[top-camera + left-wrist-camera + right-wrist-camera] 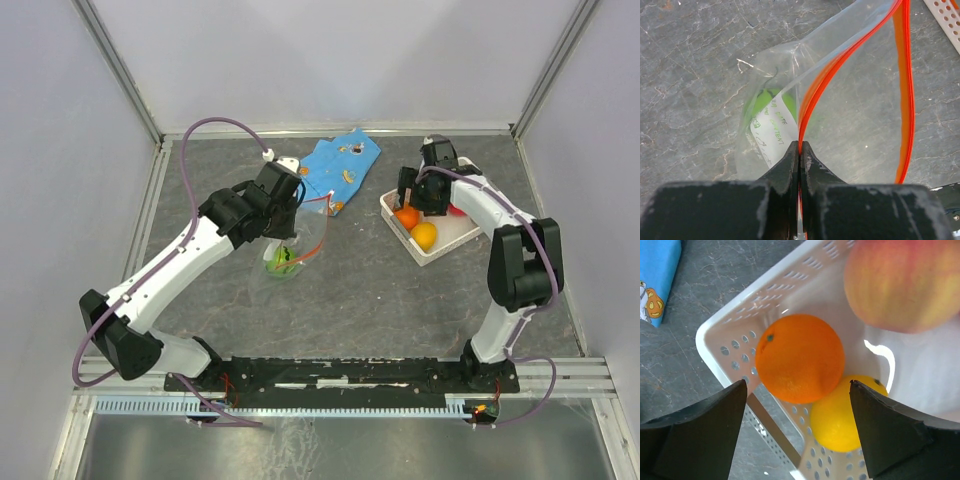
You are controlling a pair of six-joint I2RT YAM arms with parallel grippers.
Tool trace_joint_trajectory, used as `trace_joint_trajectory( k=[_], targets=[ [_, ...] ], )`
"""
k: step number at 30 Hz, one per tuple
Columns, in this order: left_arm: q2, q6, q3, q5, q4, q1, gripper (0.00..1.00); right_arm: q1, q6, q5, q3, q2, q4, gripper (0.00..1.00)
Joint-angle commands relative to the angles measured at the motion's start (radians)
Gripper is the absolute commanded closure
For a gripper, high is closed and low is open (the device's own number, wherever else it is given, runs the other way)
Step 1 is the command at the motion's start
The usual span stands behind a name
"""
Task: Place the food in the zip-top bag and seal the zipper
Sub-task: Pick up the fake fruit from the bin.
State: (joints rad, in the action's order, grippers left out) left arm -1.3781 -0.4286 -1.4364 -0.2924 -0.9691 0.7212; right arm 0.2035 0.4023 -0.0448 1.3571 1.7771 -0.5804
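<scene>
At a grey, stone-patterned worktop (380,290), the left gripper (800,150) stands left of centre with its fingers pressed together on the thin orange-red zipper (906,90) of a clear, crinkly plastic zip-top bag (860,135). It pinches one side of the strip while the other side bows away, so the mouth gapes. The bag (292,250) hangs from that grip down to the worktop. A small round green toy fruit (764,97) lies at its bottom behind a white printed label (771,134). Towards the far right corner sits a white perforated plastic basket (725,335), and the right gripper (797,385) hovers over it with fingers spread wide to either side of a round orange toy fruit (800,357). Whether the fingers touch the orange cannot be told. A round yellow toy fruit (845,417) lies against the orange on the near side, and a peach-and-red toy fruit (900,285) sits beyond them in the same basket. A blue patterned cloth (340,160) lies at the middle of the far edge, between bag and basket and apart from both.
</scene>
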Motion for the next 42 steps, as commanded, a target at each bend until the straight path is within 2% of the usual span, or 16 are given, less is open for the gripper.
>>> trace_joint_trajectory(
  k=[1, 12, 19, 23, 31, 42],
  targets=[
    [0.002, 0.030, -0.061, -0.001, 0.018, -0.003, 0.97, 0.000, 0.034, -0.076, 0.049, 0.051, 0.069, 0.07],
    [0.010, 0.016, -0.058, -0.004, 0.011, -0.003, 0.97, -0.008, 0.032, -0.127, 0.031, 0.176, 0.121, 0.04],
    [0.010, 0.012, -0.064, -0.002, 0.008, -0.002, 0.97, -0.016, 0.025, -0.144, 0.014, 0.155, 0.120, 0.12],
    [0.014, 0.013, -0.069, 0.009, 0.013, -0.001, 0.97, -0.017, 0.001, -0.144, 0.010, 0.106, 0.095, 0.24],
    [0.026, 0.016, -0.066, 0.025, 0.036, -0.002, 0.97, -0.015, -0.044, -0.120, -0.034, -0.032, 0.065, 0.40],
    [0.057, -0.002, -0.043, 0.078, 0.072, -0.002, 0.97, 0.030, -0.042, -0.138, -0.091, -0.361, 0.055, 0.42]
  ],
)
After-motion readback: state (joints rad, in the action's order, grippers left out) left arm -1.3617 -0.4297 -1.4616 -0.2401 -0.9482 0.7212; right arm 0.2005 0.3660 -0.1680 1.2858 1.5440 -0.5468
